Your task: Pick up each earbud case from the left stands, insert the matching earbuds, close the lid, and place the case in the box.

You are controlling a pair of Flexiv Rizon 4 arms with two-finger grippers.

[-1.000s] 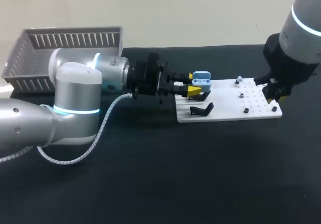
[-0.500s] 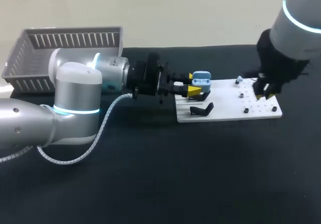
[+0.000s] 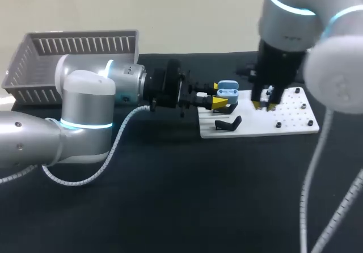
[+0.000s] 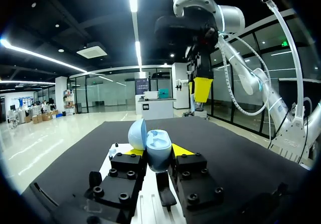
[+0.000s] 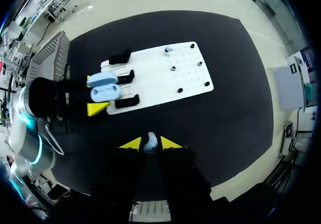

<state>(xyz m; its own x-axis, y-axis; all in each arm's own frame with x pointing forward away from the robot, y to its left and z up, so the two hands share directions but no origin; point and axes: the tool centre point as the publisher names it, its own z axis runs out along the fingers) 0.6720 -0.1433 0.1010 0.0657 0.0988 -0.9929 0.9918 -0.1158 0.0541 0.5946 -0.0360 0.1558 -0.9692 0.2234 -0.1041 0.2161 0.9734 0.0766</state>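
Your left gripper (image 4: 159, 154) is clamped on the pale blue earbud case (image 4: 156, 148), holding it at the left end of the white board (image 3: 295, 127), by the black stands (image 3: 228, 123). Its wrist view shows you the rounded lid swung open beside the body; the head view gives you only two blue lobes. Your right gripper (image 5: 150, 144) hangs over the board near the case. Only its own wrist view shows the small pale blue earbud (image 5: 150, 140) pinched between the yellow tips.
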